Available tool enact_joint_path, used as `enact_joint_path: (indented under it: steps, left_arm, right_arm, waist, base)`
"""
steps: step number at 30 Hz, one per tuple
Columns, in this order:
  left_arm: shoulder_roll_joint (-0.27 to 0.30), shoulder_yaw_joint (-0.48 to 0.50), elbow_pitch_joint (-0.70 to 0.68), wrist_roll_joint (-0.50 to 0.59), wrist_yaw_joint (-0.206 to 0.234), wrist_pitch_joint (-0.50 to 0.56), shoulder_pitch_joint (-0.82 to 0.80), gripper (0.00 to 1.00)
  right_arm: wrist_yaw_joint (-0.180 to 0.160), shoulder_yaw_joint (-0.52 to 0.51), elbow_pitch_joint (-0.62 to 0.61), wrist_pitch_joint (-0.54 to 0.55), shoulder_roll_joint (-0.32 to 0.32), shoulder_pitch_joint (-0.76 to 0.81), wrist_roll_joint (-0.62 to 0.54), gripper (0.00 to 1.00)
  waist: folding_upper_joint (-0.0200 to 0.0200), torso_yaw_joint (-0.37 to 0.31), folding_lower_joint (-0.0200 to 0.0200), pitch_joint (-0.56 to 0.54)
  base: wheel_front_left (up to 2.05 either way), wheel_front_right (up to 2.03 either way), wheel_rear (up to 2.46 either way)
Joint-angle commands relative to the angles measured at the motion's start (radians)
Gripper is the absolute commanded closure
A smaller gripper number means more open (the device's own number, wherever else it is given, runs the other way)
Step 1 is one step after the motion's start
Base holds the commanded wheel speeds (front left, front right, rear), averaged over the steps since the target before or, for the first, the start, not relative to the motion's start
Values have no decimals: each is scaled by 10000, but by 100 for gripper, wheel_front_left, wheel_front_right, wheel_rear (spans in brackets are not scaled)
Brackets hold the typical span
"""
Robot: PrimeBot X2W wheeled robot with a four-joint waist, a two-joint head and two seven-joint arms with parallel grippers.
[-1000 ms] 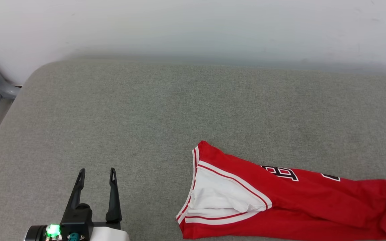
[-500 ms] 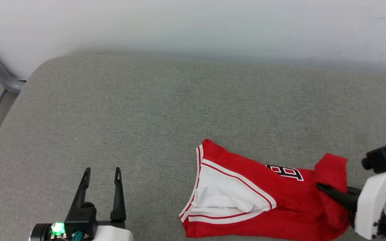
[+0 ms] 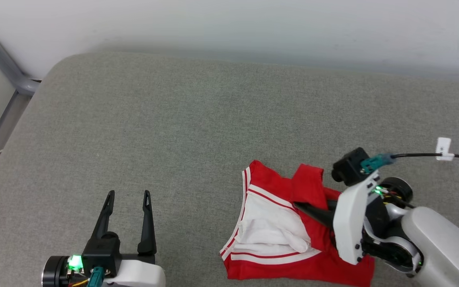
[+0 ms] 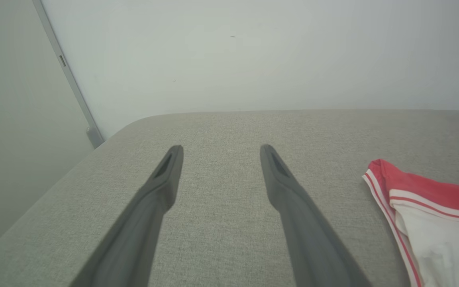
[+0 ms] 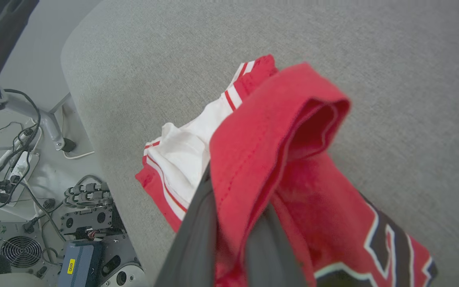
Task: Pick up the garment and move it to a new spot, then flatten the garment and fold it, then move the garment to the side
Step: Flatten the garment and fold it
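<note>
While the right gripper (image 3: 298, 205) pinches 1 red fold of the garment (image 3: 269, 227) and the left gripper (image 3: 129, 194) gapes empty, that thin hold may slip

My right dark two-fingered gripper (image 3: 307, 210) swinging in from the right, pinched on a hem fold of the red jersey with white trim (image 3: 277, 227), I've hauled that fold leftward, shirt doubling over itself, bunching shorter.

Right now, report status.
Left tool open, empty, over pad. Right tool shut on garment, red edge raised. Nothing seen in the way.
</note>
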Motion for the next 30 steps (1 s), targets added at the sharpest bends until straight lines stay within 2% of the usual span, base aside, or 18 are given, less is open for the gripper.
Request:
enact_joint_path:
  steps: [1, 10, 15, 19, 20, 21, 22, 30]
  left_arm:
    - [-61, -19, 17, 22, -45, -47, -191, 0]
    - [-159, -111, 68, -2, -111, -47, -493, 0]
    - [-205, -145, 97, -43, -87, -47, -603, 0]
    - [-240, -134, 109, -54, -48, -47, -594, 0]
    - [-246, -111, 122, -57, -42, -47, -577, 0]
    - [-250, -80, 136, -53, -41, -47, -557, 0]
    - [-250, -38, 147, -45, -51, -47, -540, 0]
    - [-192, 206, 159, 33, -168, -47, -344, 0]
  right_arm:
    - [-5, 321, 356, -128, 322, -532, -248, 100]
    - [-7, 1651, 2722, -597, 1661, -2050, -515, 100]
    - [-7, 2117, 3927, -949, 1925, -2250, -751, 100]
    - [-10, 2606, 4981, -1775, 2168, -2263, -763, 100]
    - [-10, 2624, 5055, -2004, 2190, -2291, -704, 88]
    - [-11, 2683, 5059, -2211, 2205, -2314, -675, 49]
    - [-11, 2730, 5014, -2452, 2169, -2368, -672, 0]
    - [-8, 2530, 4283, -4538, 1507, -2098, -809, 0]
  waist:
    - [0, 72, 0, 111]
    - [0, 333, 0, 568]
    - [0, 435, 0, 722]
    - [0, 451, 0, 767]
    - [0, 434, 0, 751]
    - [0, 406, 0, 714]
    - [0, 370, 0, 668]
    - [0, -23, 0, 149]
  base:
    - [0, 0, 0]
    - [0, 0, 0]
    - [0, 0, 0]
    - [0, 0, 0]
    - [0, 0, 0]
    - [0, 0, 0]
    - [0, 0, 0]
    - [0, 0, 0]
